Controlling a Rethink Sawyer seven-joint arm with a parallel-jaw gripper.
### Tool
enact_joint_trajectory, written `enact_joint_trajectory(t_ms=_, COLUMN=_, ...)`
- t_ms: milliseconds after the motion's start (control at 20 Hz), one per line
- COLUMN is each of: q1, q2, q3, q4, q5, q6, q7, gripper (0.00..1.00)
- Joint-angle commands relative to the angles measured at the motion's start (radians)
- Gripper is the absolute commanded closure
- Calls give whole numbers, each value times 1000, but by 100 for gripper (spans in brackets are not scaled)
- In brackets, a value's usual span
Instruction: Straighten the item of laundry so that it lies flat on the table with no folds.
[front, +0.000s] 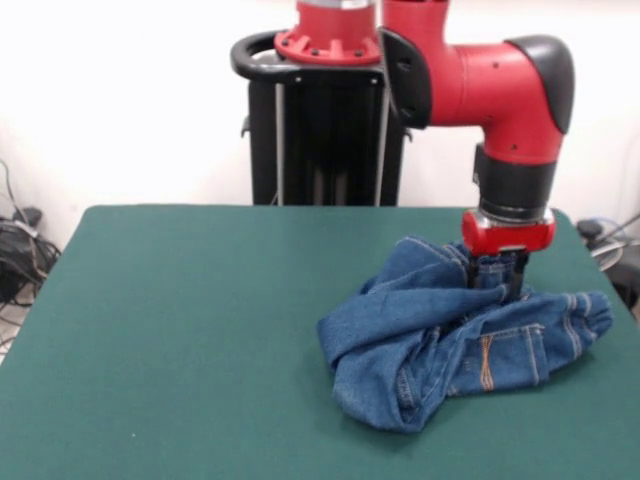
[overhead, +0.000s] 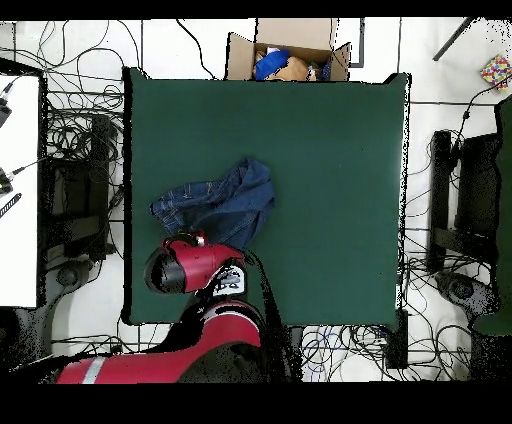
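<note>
Table (front: 200, 330): lg dark green top, mostly bare; far wider than garment.
Arm (front: 500, 90): red/black, comes down from pedestal side; wrist vertical over far edge of the heap.
Jeans (front: 450, 345): bunched in a crumpled heap on the robot's left half of the table, toward the pedestal side. Legs folded over each other; orange-stitched panel faces front cam. Not flat, many folds.
Gripper (front: 499, 283): tips sunk into denim at heap's far-upper edge. Fingers buried, but spread; whether pinching cloth: cannot tell.
Risk 1: if the grip takes several layers, a pull would prob. drag the whole heap w/o opening the folds.
Risk 2: heap lies near table edge on robot's left; a pull that way could slide cloth off.
Risk 3: a thin pinch could slip out mid-drag, leaving folds.
Front view only: fold structure, stitching, contact pt of tips.
Overhead view only: heap's position vs table edges; wrist hides the contact pt. Also cardboard box (overhead: 290, 45) w/ items past far edge.
</note>
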Motion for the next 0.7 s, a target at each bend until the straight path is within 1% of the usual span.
enact_joint_trajectory(t_ms=50, q1=-71, q2=-8, q3=21, q4=-36, q5=-1, q6=45, q7=130, gripper=0)
enact_joint_trajectory(t_ms=250, q1=-87, q2=-12, q3=28, q4=-38, q5=0, q6=51, q7=127, gripper=0)
enact_joint_trajectory(t_ms=450, q1=-79, q2=-40, q3=19, q4=-12, q5=-5, q6=48, q7=132, gripper=0)
enact_joint_trajectory(t_ms=700, q1=-76, q2=-40, q3=16, q4=-16, q5=-6, q6=49, q7=130, gripper=0)
